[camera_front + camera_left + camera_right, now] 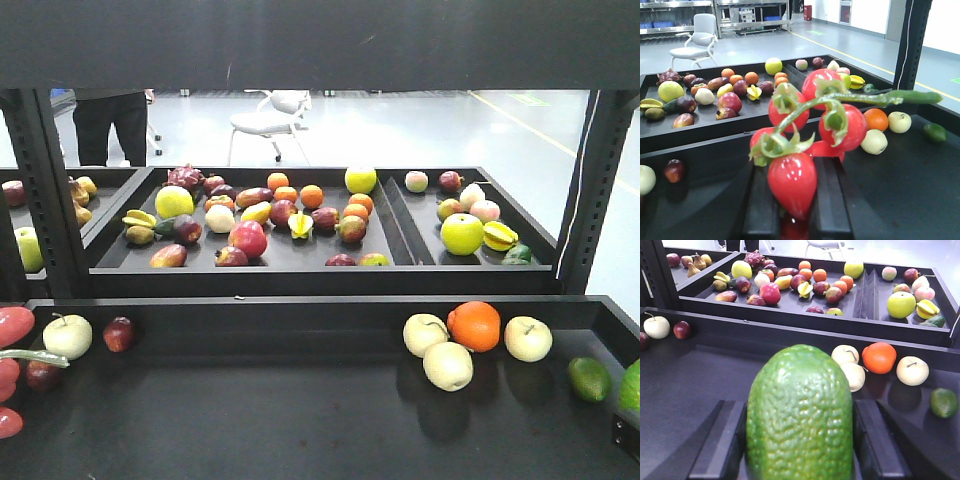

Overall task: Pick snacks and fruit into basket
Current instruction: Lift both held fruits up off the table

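Observation:
My left gripper is shut on a bunch of red tomatoes on a green vine; the bunch also shows at the left edge of the front view. My right gripper is shut on a large bumpy green avocado, whose edge shows at the right of the front view. Both are held over the black lower shelf. No basket is in view. Only a small part of the right gripper's body shows in the front view.
On the lower shelf lie pale apples, an orange, a lime, a pale apple and a dark red fruit. The upper tray holds several mixed fruits. A chair and a person stand behind.

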Available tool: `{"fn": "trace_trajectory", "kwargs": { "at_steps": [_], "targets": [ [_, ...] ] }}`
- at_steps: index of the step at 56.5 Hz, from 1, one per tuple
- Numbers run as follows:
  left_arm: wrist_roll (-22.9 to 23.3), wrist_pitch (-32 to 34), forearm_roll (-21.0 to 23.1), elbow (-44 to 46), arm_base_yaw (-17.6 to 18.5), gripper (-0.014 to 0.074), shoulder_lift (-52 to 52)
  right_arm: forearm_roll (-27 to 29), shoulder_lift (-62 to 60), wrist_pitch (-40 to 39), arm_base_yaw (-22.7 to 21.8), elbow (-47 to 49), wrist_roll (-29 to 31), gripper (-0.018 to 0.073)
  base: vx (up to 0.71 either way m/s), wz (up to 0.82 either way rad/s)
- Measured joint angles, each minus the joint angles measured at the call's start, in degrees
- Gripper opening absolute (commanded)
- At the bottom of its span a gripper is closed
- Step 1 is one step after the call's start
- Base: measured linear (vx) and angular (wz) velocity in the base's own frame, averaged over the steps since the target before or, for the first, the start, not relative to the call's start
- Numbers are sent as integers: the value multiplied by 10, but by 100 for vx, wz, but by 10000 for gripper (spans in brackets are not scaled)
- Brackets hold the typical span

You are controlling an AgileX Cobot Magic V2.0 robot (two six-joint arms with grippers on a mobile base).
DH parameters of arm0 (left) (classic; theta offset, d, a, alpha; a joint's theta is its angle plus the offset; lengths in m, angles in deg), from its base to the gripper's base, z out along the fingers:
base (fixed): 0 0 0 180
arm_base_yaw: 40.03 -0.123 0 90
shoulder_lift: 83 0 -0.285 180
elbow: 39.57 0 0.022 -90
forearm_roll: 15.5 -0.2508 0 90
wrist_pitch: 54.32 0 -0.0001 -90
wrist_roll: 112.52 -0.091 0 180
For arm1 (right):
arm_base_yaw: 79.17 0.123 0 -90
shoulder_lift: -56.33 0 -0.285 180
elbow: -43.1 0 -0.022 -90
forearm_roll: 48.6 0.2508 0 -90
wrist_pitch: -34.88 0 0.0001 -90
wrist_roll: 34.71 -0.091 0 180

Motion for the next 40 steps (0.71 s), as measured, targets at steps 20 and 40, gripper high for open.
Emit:
{"fn": "trace_trajectory", "kwargs": {
  "at_steps": [20, 40],
  "targets": [
    [0, 0, 0, 0, 0, 2, 0, 0, 0, 0, 0, 0, 0, -9, -1, -5],
    [0, 0, 0, 0, 0, 2, 0, 0, 0, 0, 0, 0, 0, -9, -4, -14]
  ]
}}
